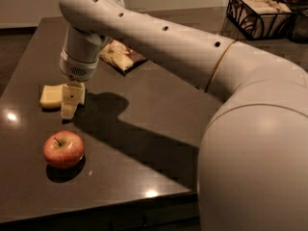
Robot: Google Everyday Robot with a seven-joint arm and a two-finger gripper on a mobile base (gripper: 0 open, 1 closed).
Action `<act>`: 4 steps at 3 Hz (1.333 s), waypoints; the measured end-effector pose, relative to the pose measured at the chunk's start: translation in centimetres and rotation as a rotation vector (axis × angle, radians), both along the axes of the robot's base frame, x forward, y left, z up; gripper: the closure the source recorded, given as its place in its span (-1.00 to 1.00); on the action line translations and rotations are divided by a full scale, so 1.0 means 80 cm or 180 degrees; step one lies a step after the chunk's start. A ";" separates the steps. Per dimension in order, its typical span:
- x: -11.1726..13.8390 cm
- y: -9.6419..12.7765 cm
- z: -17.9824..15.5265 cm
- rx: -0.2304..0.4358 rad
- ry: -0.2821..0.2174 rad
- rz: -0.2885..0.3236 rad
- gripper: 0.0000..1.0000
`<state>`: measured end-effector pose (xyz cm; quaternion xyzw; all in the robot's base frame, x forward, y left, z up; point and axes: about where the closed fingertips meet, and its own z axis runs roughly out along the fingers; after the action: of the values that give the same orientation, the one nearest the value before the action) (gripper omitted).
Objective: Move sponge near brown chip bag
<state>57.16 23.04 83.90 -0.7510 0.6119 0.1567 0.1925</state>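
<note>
We judge this the grasping step: our gripper (70,101) hangs at the right edge of the sponge (50,96) on the tabletop (29,52); we cannot tell if it grasps. Next comes securing it and carrying it to the brown chip bag (120,57).

No readable lettering on the brown chip bag (120,57); gripper (70,102) low, just beside the sponge (50,96)

Cream gripper (71,100) sat at the right edge of the pale yellow sponge (50,96); chip bag (120,57) brown and tan, apple (63,149) red-yellow, table (159,85) glossy dark grey-brown, wire basket (240,14) black.
</note>
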 end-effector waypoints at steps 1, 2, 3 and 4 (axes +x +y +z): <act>0.006 0.003 -0.001 -0.0033 0.0031 0.0044 -0.03; 0.020 -0.007 0.010 0.0004 0.0022 -0.0018 0.43; 0.057 -0.043 0.033 0.0062 -0.0049 -0.0234 0.89; 0.103 -0.104 0.053 0.0081 -0.0130 -0.0553 1.00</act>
<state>65.39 14.69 88.11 -0.6956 0.6686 0.1319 0.2273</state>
